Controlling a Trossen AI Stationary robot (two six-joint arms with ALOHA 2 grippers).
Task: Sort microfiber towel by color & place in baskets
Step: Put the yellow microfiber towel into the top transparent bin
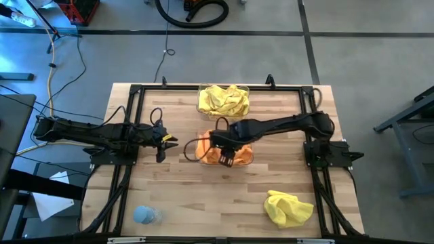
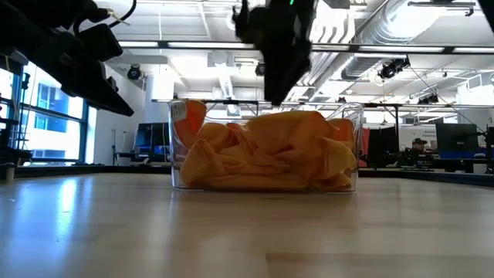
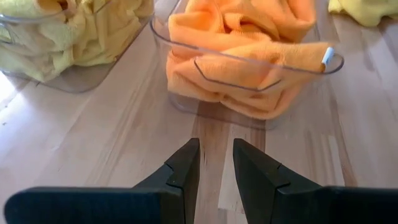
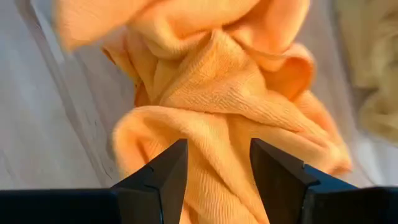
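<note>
A pale wooden table (image 1: 203, 196) holds two clear baskets at its middle. The far basket (image 1: 223, 102) is full of yellow towels, the near basket (image 1: 224, 154) of orange towels (image 2: 266, 150). One yellow towel (image 1: 288, 207) lies loose near the front right corner. The right gripper (image 1: 228, 160) hovers over the orange heap, fingers spread, grasping nothing. The left gripper (image 1: 169, 141) waits beside that basket, fingers slightly parted and empty. The cloth looks soft, light and limp; pinch a raised fold. No readable writing shows.
</note>
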